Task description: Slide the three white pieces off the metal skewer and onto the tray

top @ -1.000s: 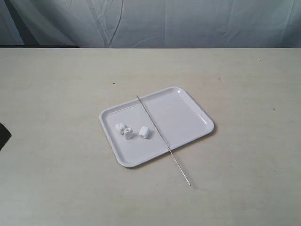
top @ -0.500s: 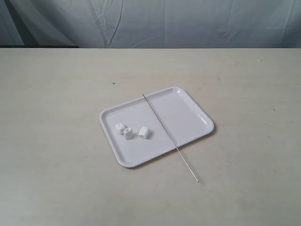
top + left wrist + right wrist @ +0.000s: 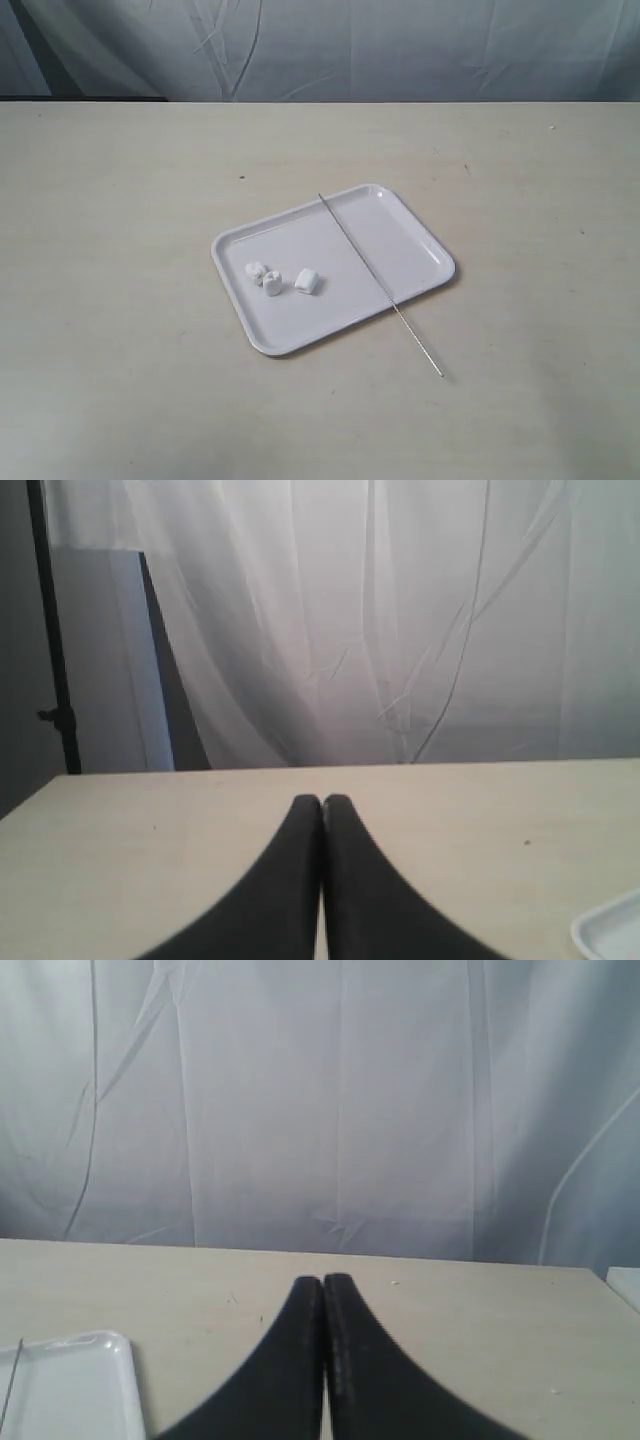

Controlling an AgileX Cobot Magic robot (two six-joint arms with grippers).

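The white tray [image 3: 420,245] lies mid-table in the exterior view. Three white pieces [image 3: 273,279] rest loose on its left half, two touching and one [image 3: 306,281] slightly to the right. The metal skewer [image 3: 378,283] lies bare across the tray, its near end sticking out over the front rim onto the table. Neither gripper appears in the exterior view. My left gripper [image 3: 322,800] is shut on nothing above the table, a tray corner [image 3: 610,932] beside it. My right gripper [image 3: 322,1279] is shut and empty too, with the tray [image 3: 90,1385] and skewer tip [image 3: 10,1390] off to one side.
The beige table [image 3: 120,330] surrounds the tray on all sides. A pale curtain [image 3: 400,45] hangs behind the far edge. A dark stand [image 3: 50,680] shows in the left wrist view.
The skewer has slid to the right across the tray, staying at the same slant. The dark shape at the exterior view's left edge is gone. The white pieces have not moved.
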